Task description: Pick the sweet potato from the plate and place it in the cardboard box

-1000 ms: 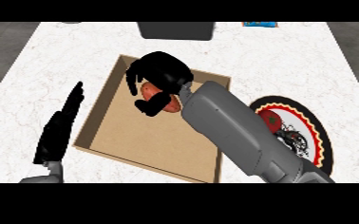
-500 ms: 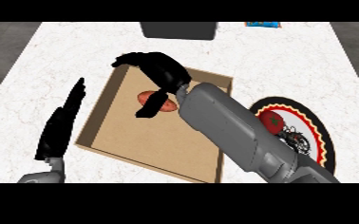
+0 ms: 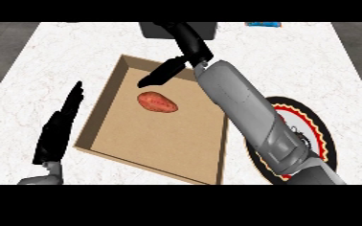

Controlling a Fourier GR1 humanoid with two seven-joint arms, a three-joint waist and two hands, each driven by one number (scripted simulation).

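On a white marbled desk (image 3: pixel 297 62), the reddish-orange oval sweet potato (image 3: pixel 157 101) lies inside the open brown cardboard box (image 3: pixel 205 160) at centre, the right black robot hand (image 3: pixel 180 52) spread empty above it, suggesting only withdrawal remains.

Plate (image 3: pixel 311 124) partly behind right forearm (image 3: pixel 244 110)

No words, numbers or signs to read anywhere. Only a red, white and black pattern on the plate (image 3: pixel 311 124) at the lower right, with no letters in it. Plain brown on the cardboard box (image 3: pixel 106 110), nothing printed.
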